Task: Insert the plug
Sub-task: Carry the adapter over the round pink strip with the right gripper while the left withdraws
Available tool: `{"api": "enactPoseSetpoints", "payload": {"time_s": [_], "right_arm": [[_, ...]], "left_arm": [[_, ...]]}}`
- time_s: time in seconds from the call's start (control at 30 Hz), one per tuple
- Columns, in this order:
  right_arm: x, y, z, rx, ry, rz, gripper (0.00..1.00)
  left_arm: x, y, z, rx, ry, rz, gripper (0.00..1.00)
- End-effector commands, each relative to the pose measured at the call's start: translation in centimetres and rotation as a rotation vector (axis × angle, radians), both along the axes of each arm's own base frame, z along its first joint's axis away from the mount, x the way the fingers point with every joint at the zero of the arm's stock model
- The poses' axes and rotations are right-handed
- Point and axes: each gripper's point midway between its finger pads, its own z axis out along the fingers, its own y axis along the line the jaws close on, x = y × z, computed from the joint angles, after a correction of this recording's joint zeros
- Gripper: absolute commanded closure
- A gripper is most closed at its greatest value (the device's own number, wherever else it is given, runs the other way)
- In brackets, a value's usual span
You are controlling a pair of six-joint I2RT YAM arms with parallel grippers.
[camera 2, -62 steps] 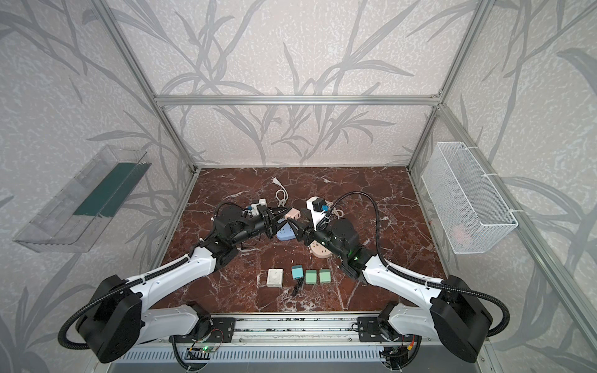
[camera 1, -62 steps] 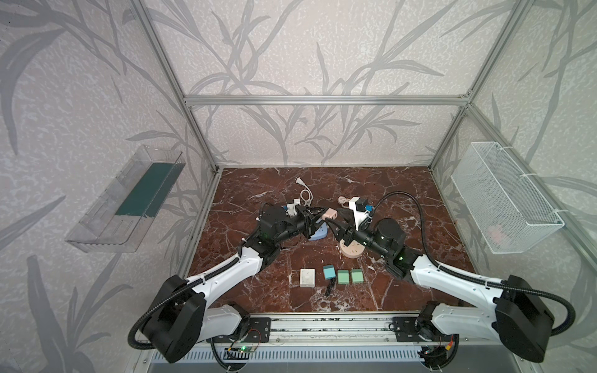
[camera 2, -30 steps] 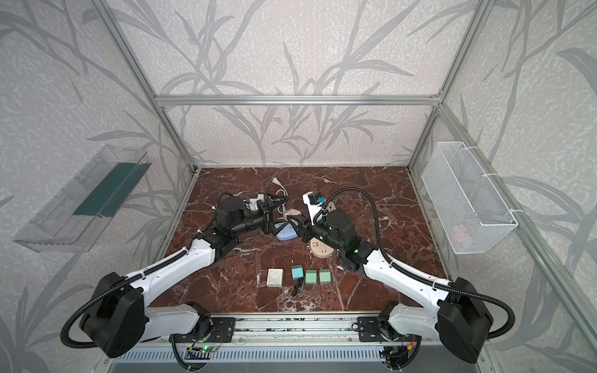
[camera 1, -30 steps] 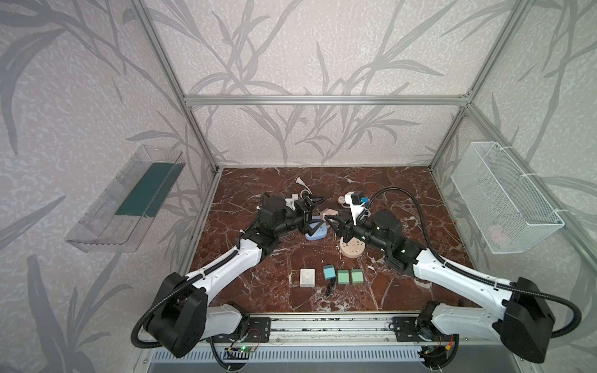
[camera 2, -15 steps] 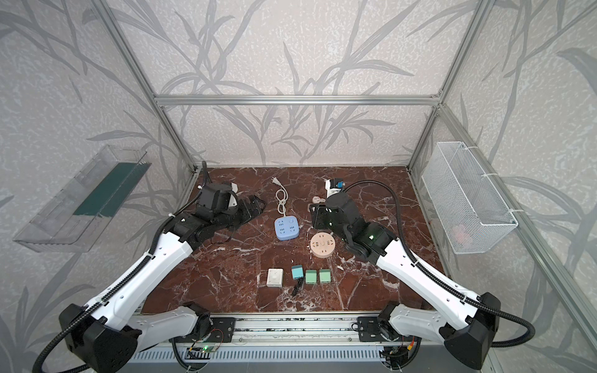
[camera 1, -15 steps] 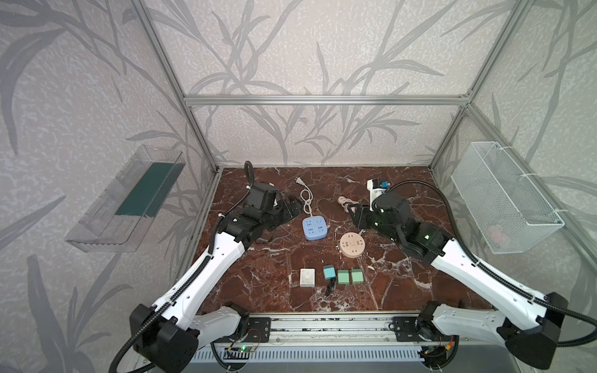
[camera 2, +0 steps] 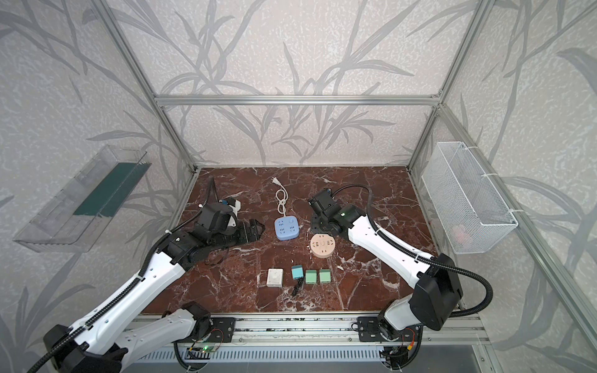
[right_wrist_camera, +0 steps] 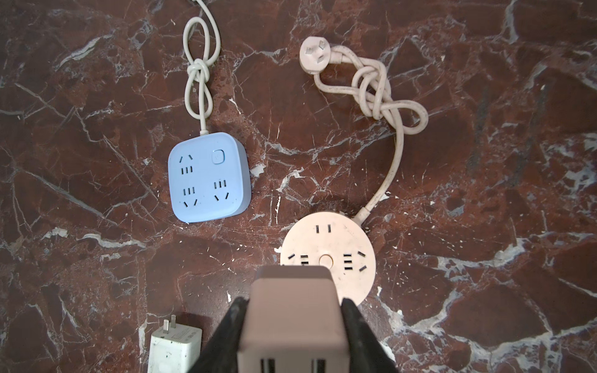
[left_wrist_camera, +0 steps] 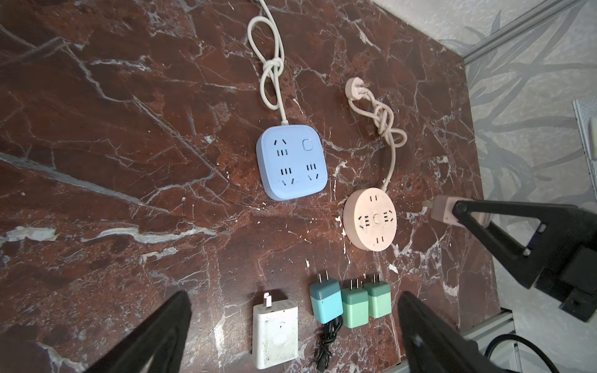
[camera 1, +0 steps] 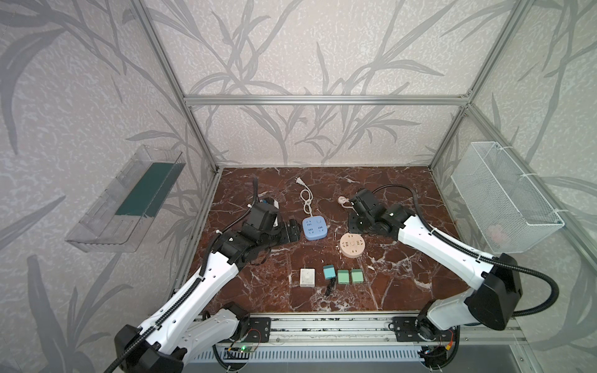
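A pale pink plug (right_wrist_camera: 292,326) is clamped between my right gripper's (right_wrist_camera: 292,302) two black fingers. In the left wrist view the plug (left_wrist_camera: 443,211) hangs with its prongs free in the air, just right of the round pink socket (left_wrist_camera: 371,222). In both top views the right gripper (camera 1: 354,223) hovers behind that socket (camera 1: 352,245). A blue square socket block (camera 1: 314,228) lies left of it. My left gripper (left_wrist_camera: 294,298) is wide open and empty, just left of the blue block (camera 2: 286,228) in a top view.
A white charger (camera 1: 307,277), a teal one (camera 1: 329,272) and two green ones (camera 1: 343,276) lie in a row near the front. Both socket cords are knotted behind the blocks, ending in a pink plug (right_wrist_camera: 315,55) and a white plug (camera 1: 299,181). A wire basket (camera 1: 504,200) hangs on the right wall.
Both arms have drawn back and apart from over the blue socket block, the left one leftwards and the right one rightwards. The right gripper kept the plug.
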Motion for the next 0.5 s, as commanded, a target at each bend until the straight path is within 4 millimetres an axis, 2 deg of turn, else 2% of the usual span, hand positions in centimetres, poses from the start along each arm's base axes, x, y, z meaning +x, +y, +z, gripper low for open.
{"api": "enactPoseSetpoints", "payload": {"time_s": [0.0,0.17,0.3,0.33,0.47], "right_arm": [[0.5,-0.6,-0.9,-0.019,0.043,-0.015,1.0],[0.6,0.0,-3.1,-0.098,0.139,0.068,1.0],[0.6,0.2,-4.2,-0.149,0.218,0.105,1.0],[0.6,0.2,-5.1,-0.174,0.246,0.107,1.0],[0.9,0.3,-6.1,-0.188,0.261,0.109,1.0]], "left_arm": [[-0.5,-0.4,-0.8,0.032,-0.004,-0.032,0.04],[-1.2,-1.5,-2.1,0.037,0.023,-0.084,0.04],[-1.4,-1.8,-2.5,0.028,0.028,-0.092,0.04],[-1.4,-1.8,-2.5,0.025,0.028,-0.091,0.04],[-1.4,-1.9,-2.8,0.009,0.024,-0.083,0.04]]}}
